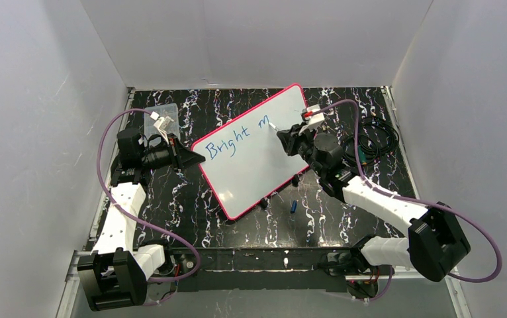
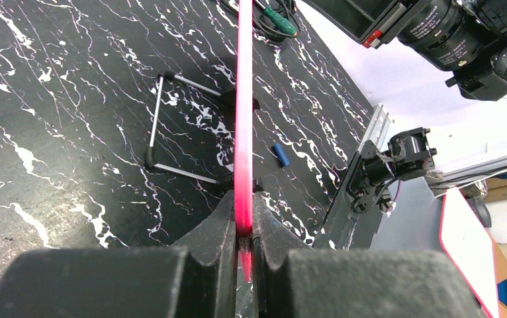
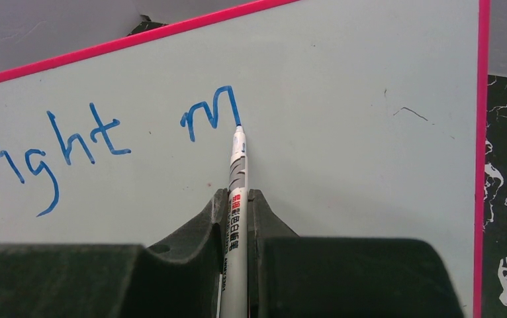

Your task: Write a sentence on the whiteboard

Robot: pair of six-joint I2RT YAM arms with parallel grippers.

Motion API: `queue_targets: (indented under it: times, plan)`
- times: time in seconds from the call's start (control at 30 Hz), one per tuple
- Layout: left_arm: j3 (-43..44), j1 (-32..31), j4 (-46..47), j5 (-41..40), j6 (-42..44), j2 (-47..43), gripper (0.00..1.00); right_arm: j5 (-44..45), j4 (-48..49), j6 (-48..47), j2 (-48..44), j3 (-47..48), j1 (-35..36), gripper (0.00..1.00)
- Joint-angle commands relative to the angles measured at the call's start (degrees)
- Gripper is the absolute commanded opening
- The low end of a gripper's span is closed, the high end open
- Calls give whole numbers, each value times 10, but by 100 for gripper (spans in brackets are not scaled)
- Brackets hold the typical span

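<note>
Overhead view. White walls (image 1: 257,40) close in a black marbled table (image 1: 191,212).
- Whiteboard (image 1: 257,165): mid-table, turned at a slant, one corner toward the far edge.
- Sentence (image 1: 237,139): we read blue "Bright m" only.
- Left gripper (image 1: 194,158): at the board's left edge.
- Right gripper (image 1: 284,136): over the board's far right part, holding a marker (image 1: 272,126).
- Blue cap (image 1: 293,206): on the table, just off the board's near edge.
- Clear plastic box (image 1: 161,116): far left corner.
- Cables (image 1: 376,142): right edge.

Left wrist view. We see the left gripper (image 2: 243,222) clamped on the whiteboard's (image 2: 243,119) pink rim, the board edge-on. A wire stand (image 2: 161,126) lies beside it on the table, the cap (image 2: 279,154) on the other side.

Right wrist view. The right gripper (image 3: 237,195) pinches the marker (image 3: 239,152), tip touching the whiteboard (image 3: 343,132) at the end of the "m" in the sentence (image 3: 107,129).
</note>
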Motion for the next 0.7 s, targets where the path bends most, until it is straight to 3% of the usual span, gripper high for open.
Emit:
queue_targets:
  times: [0.0,0.23,0.67]
  plan:
    - [4,3,28,19,12,-24,0,7,-7,0,-15,2,-1,1]
    - [4,3,30,19,12,-24,0,29,-3,-12,-34,30,-1,1]
    - [4,3,30,20,11,-23,0,36,10,-38,19,68,-1,1]
